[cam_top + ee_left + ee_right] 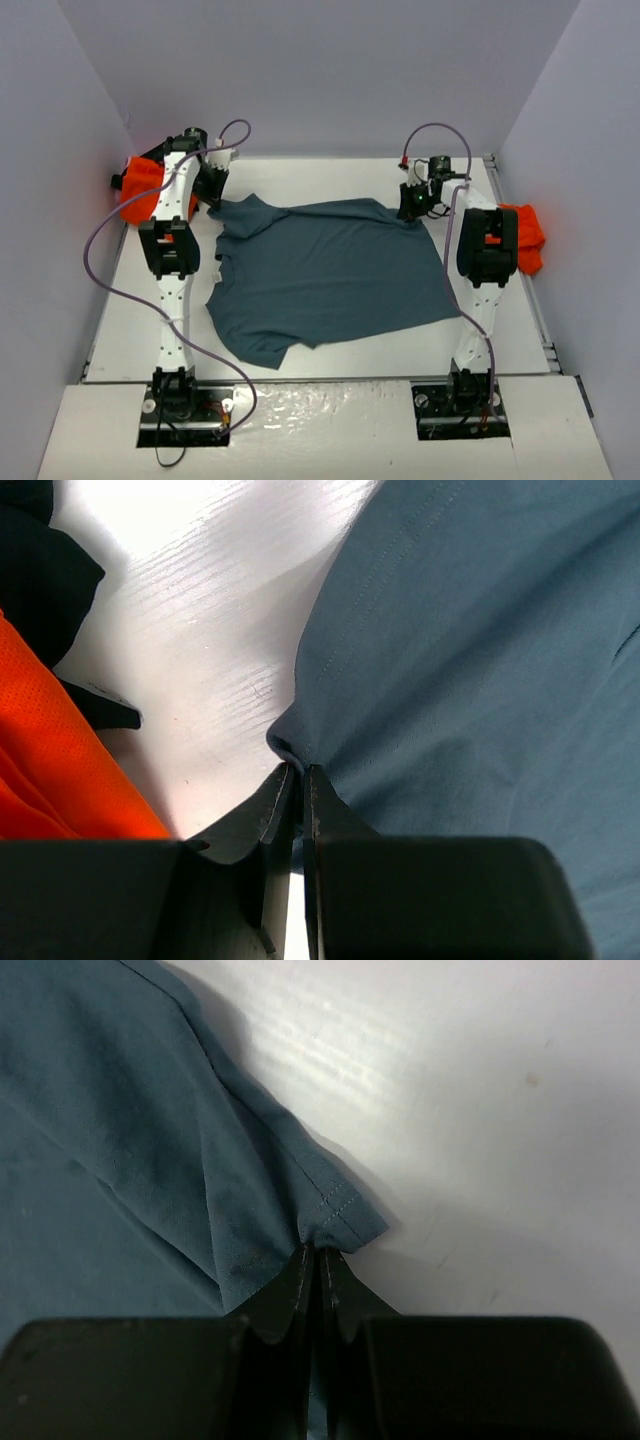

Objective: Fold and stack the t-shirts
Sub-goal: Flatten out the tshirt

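Spread mostly flat over the middle of the white table: the slate-blue t-shirt, wrinkled, with its left side and near-left corner doubled over on themselves. Pinched at the far-left corner by the left gripper, jaws pressed together on a small bunched fold of the cloth a little above the tabletop. Pinched at the far-right corner by the right gripper, jaws likewise clamped tight, here on the stitched hem, with the fabric gathered into a pleat just above the tips. Reaching forward from the near edge, the left arm and the right arm, one on each side of the shirt, wrists angled down at its far edge. Heaped against the left wall beside the left arm, an orange t-shirt, shown in the left wrist view with a fine mesh-like weave. Bunched just beside it, at the upper left of that view, a black t-shirt; touching or only overlapping in the view, cannot tell. Crumpled at the right edge of the table, beyond the right arm, a second orange t-shirt, apart from the blue one
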Robot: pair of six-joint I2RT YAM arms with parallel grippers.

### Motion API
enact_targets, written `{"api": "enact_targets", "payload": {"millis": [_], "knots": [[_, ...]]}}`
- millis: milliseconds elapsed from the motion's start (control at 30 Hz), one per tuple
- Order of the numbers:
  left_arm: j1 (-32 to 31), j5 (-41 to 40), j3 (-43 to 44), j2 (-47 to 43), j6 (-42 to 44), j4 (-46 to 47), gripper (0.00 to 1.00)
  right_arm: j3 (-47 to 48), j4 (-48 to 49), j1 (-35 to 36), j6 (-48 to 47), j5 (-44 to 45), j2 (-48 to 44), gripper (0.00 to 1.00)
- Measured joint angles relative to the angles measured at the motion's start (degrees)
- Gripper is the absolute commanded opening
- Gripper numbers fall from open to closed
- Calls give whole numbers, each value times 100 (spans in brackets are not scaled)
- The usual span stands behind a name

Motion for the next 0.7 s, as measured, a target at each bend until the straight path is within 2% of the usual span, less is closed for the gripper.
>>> {"api": "enact_targets", "payload": {"millis": [133, 333, 433, 533, 700], "knots": [[0, -6, -9, 0, -2, -3, 0, -674, 25, 5, -200, 229, -466, 0], [0, -138, -117, -90, -47, 77, 0, -499, 105, 103, -196, 895, -461, 0], [-4, -356, -127, -274, -88, 207, 0, 52, 142, 225, -220, 1708, -289, 0], [-12, -605, -3, -614, -87, 364, 0, 1061, 92, 334, -293, 2555, -56, 0], [-75, -1008, -32, -1768, -28, 904, 0, 2823, 333, 532, -504, 3491, 6, 0]]}}
